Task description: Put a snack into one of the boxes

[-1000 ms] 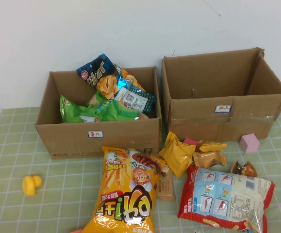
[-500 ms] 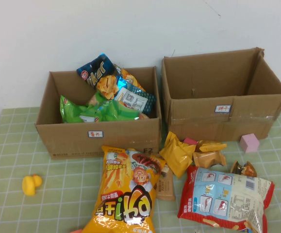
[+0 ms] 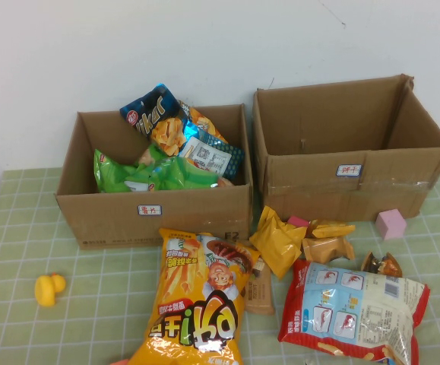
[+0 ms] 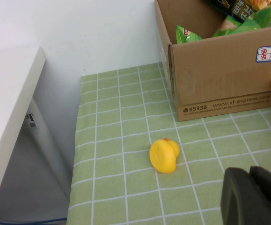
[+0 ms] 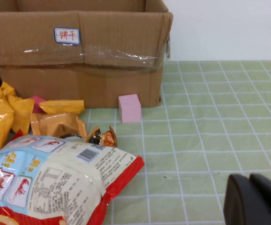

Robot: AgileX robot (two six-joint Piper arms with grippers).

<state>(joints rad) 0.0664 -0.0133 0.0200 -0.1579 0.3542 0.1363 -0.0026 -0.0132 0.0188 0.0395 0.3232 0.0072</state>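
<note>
Currently both brown corrugated cardboard boxes (image 3: 155, 179) (image 3: 349, 156) upright on green checked tablecloth (image 3: 22, 319); left gripper (image 4: 254, 197) and right gripper (image 5: 257, 199) raised, jaws closed, empty.

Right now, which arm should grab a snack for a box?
Right, probably. The right gripper, shut, sits by the red-white shrimp bag and taped box; the left gripper has only the yellow duck close.

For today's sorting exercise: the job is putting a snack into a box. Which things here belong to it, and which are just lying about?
Belongs:
left box
right box
orange chip bag
prawn cracker bag

Lying about:
yellow duck
pink block
</note>
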